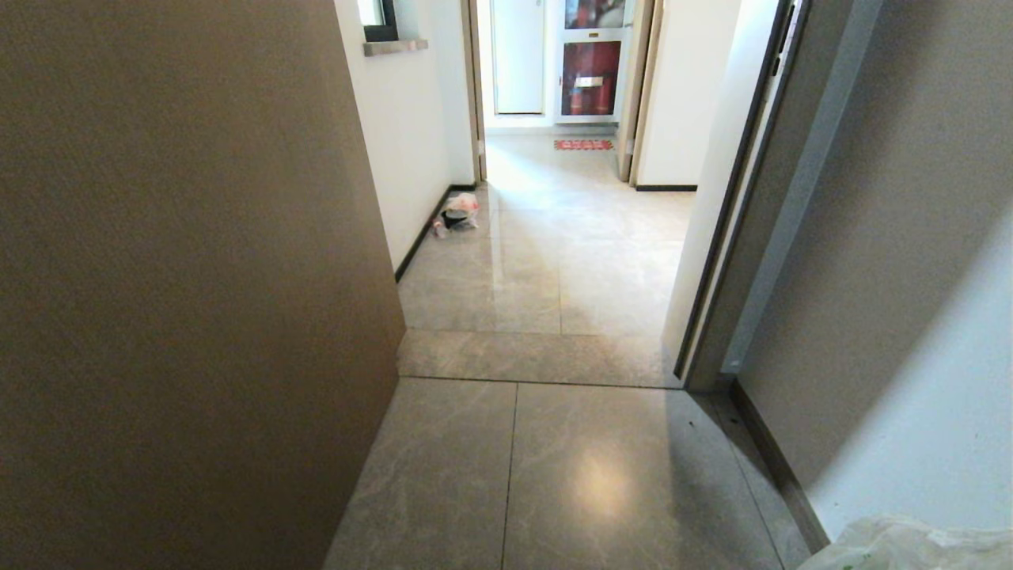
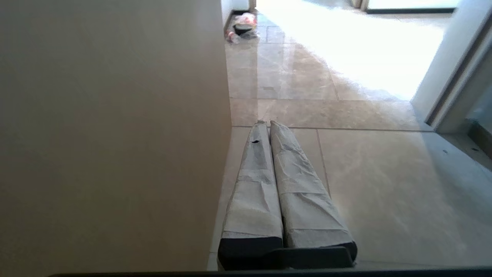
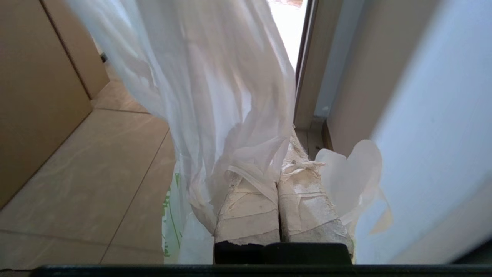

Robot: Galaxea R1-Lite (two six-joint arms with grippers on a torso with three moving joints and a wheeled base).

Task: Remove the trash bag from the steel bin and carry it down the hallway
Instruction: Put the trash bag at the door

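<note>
Right gripper: fingers clamped together on white trash bag. Left gripper: fingers together, empty, above hallway tiles. Clear bag with red contents: floor, 11 o'clock.

- At your eleven o'clock, a clear bag with red contents lies against the left wall's baseboard.
- At twelve, far off, a red doormat fronts a glass-fronted cabinet.

One thin white crinkly plastic trash bag with green print. Two paper-wrapped grippers: the left gripper and the right gripper. One small clear bag of rubbish, farther down the hallway than the trash bag.
</note>
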